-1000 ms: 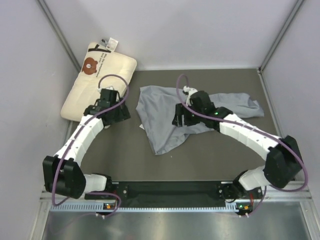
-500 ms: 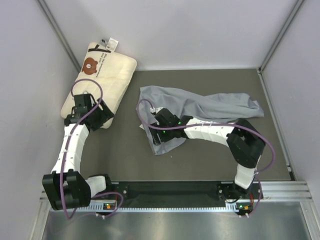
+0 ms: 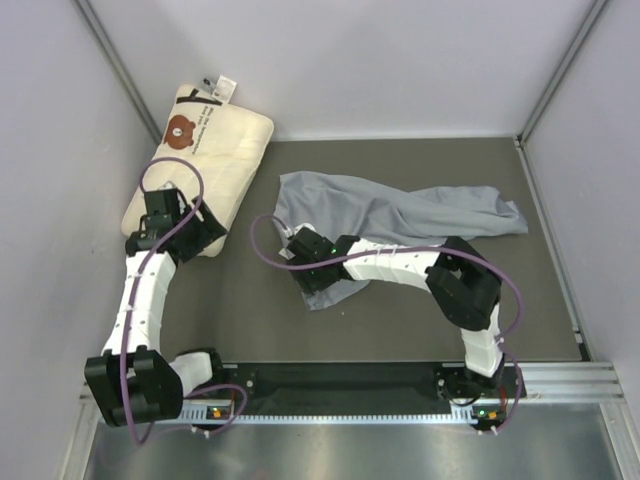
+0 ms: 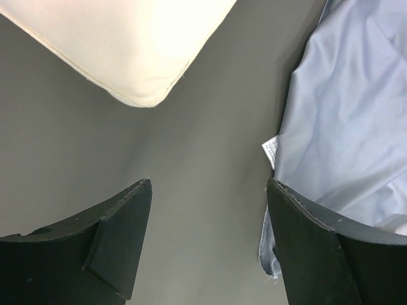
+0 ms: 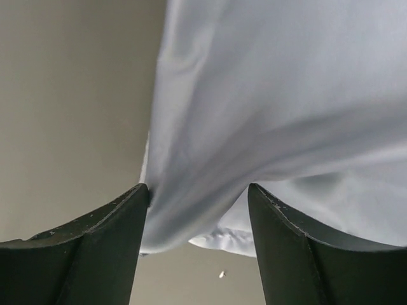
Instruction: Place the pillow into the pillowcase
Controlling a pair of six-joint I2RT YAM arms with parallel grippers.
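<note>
Our right end effector point(image 5: 197, 190) has swung to the pillowcase point(image 5: 273, 95) corner, wide and straddling it. Our left end effector point(image 4: 208, 187), wide too, has retreated, pillow point(image 4: 140, 44) ahead. We judge nothing gripped yet.

- The pillow point(image 3: 215, 150) is cream, plump and quilted, with a brown bear face and a white tag. It lies slantwise in the far left corner.
- The pillowcase point(image 3: 400, 210) is grey-blue and crumpled, spread mid-tabletop point(image 3: 420, 330), apart from the pillow.

The worktop point(image 3: 420, 320) is dark grey and flat. Pale walls point(image 3: 400, 60) stand at the back and on both sides. Thin metal posts point(image 3: 563, 70) run up the corners. A shiny metal strip point(image 3: 350, 450) lies along the near edge.
</note>
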